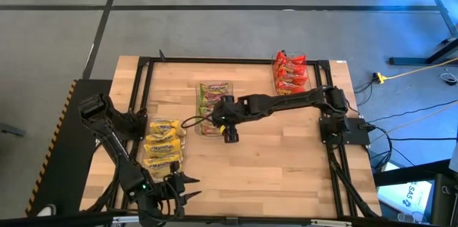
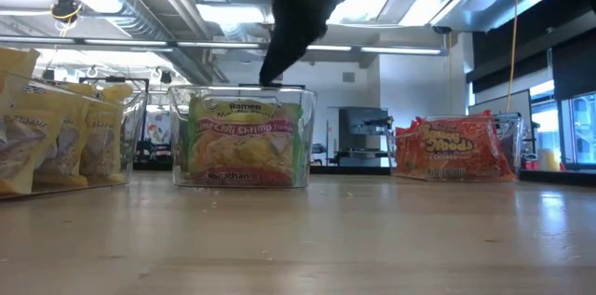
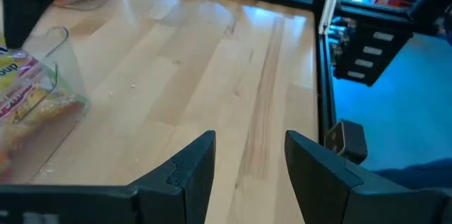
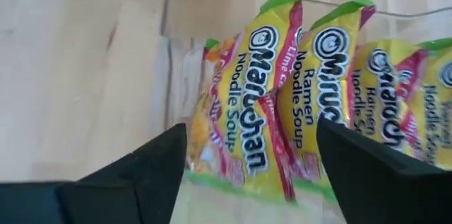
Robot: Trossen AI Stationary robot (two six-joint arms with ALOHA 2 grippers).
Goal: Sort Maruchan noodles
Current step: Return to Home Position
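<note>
**Bench [image 1: 272,155] from above, directions read as on a clock face centred on it.** The green packs [image 1: 213,102] stand upright in the centre bin [image 2: 180,146], just off centre toward 11 o'clock. The yellow packs [image 1: 162,152] fill the left bin [image 3: 70,86] at 8 o'clock. The red packs [image 1: 290,74] sit at 1 o'clock, near the bench's far edge. The three sets lie well apart.

The right arm reaches in from 3 o'clock. The right gripper [image 1: 230,135] hovers at the centre bin's 5 o'clock corner, fingers spread wide and holding nothing. In its wrist view the green packs show between the fingers. In the low view this arm comes down to just above the centre bin's rim.

The left gripper [image 1: 195,187] waits at 7 o'clock, just beyond the 6 o'clock end of the yellow packs. It is likewise spread and empty, and points toward 3 o'clock over bare wood.
</note>
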